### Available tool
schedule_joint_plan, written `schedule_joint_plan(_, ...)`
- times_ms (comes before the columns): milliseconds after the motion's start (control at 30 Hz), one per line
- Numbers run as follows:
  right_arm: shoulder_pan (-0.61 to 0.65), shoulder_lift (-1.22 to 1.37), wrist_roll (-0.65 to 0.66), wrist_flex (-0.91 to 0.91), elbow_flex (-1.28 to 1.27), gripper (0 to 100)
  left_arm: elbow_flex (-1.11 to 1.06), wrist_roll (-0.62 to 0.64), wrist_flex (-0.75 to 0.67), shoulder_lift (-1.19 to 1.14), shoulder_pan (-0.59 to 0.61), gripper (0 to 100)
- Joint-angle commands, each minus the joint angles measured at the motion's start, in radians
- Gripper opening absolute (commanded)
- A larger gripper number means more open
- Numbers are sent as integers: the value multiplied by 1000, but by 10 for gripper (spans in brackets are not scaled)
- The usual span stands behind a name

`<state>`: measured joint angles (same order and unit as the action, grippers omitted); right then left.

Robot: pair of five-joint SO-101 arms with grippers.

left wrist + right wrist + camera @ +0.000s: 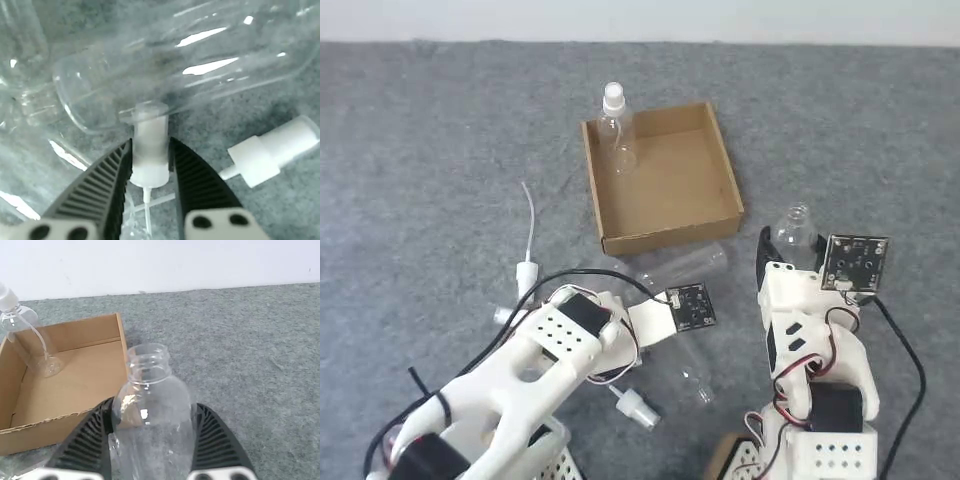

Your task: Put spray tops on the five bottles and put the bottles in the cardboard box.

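Now my left gripper pinches a spray top against a lying bottle; my right gripper clasps an uncapped bottle upright near the cardboard box

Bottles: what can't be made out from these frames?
- High view: the lying bottles are clear, overlap and run under the left arm; their number is unsure.
- Left wrist view: blur hides whether the spray top in the left gripper touches the clear bottle beyond it.
- Right wrist view: the frame edge cuts off the upright bottle in the right gripper; resting or lifted, unclear.
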<state>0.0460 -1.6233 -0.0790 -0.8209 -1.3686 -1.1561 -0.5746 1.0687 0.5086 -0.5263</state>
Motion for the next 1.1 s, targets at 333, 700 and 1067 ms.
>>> schedule_joint_plan(333,-8,-19,-11,21,14,6,90,14,109,3,0,101)
schedule_joint_plan(700,-7,-19,-9,47,-6,6,21,14,23,2,6,148)
schedule_joint_plan(1067,-7,-19,-9,47,-6,6,104,37,52,-183,32,148)
